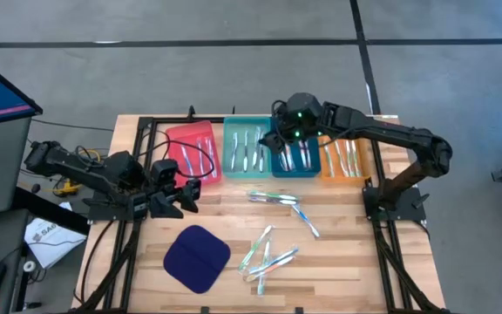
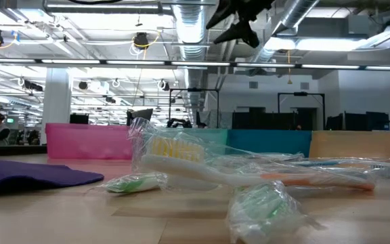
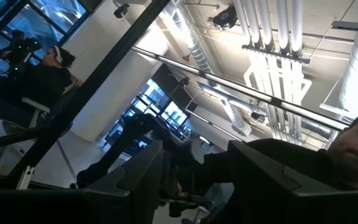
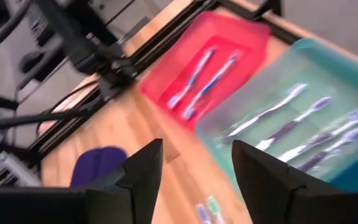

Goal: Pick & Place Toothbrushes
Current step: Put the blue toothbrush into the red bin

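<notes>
Several wrapped toothbrushes lie loose on the wooden table, among them one (image 1: 273, 198) mid-table, one (image 1: 305, 218) beside it and a cluster (image 1: 267, 255) nearer the front edge. In the low view they fill the foreground (image 2: 249, 177). More toothbrushes lie in the red tray (image 4: 197, 78) and the teal tray (image 4: 291, 124). My right gripper (image 1: 281, 138) (image 4: 194, 180) hangs open, high over the teal and blue trays, with nothing between its fingers. My left gripper (image 1: 184, 187) (image 3: 194, 180) rests open at the table's left, tipped up toward the ceiling.
Four trays stand in a row at the table's far side: red (image 1: 192, 148), teal (image 1: 247, 146), blue (image 1: 296, 157), orange (image 1: 347, 160). A dark blue cloth pad (image 1: 197, 259) lies at the near left. A person shows beyond the table in the left wrist view.
</notes>
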`<state>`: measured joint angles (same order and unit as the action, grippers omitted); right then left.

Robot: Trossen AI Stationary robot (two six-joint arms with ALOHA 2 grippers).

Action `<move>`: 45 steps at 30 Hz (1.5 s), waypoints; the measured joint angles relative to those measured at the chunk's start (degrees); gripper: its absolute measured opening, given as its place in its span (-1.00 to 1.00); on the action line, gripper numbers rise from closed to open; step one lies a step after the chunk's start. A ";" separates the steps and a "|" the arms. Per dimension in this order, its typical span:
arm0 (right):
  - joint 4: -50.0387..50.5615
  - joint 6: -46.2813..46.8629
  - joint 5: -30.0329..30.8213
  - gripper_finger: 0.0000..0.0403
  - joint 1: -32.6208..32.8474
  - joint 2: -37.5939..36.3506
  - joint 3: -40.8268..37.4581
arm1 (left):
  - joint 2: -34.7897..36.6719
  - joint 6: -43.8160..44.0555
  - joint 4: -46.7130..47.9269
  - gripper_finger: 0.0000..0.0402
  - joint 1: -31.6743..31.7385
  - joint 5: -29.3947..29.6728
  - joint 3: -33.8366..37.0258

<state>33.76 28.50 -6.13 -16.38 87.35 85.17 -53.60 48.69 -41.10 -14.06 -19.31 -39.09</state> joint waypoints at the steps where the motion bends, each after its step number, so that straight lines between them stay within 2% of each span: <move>1: 0.04 -0.01 0.00 -0.06 0.99 -0.06 0.00 | 0.00 0.00 0.04 -0.12 -0.02 0.02 0.00; 9: 0.22 -0.96 0.00 -0.10 8.78 0.02 0.00 | 0.00 0.02 0.56 -0.12 -0.02 0.04 0.00; 22: 11.40 -13.08 0.04 -0.20 15.66 0.11 -0.17 | 0.00 0.04 6.33 -0.12 0.00 0.29 -0.01; 36: 11.71 -13.43 -0.02 -0.15 20.96 9.90 -0.17 | 0.00 0.04 7.97 -0.12 0.00 0.22 0.00; 45: 20.69 -10.03 -1.51 -0.18 27.57 15.71 -0.24 | 0.00 0.04 9.10 -0.12 0.00 0.14 0.00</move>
<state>54.46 18.47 -7.64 11.18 103.07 84.93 -53.60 48.73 -32.00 -14.06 -19.17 -39.09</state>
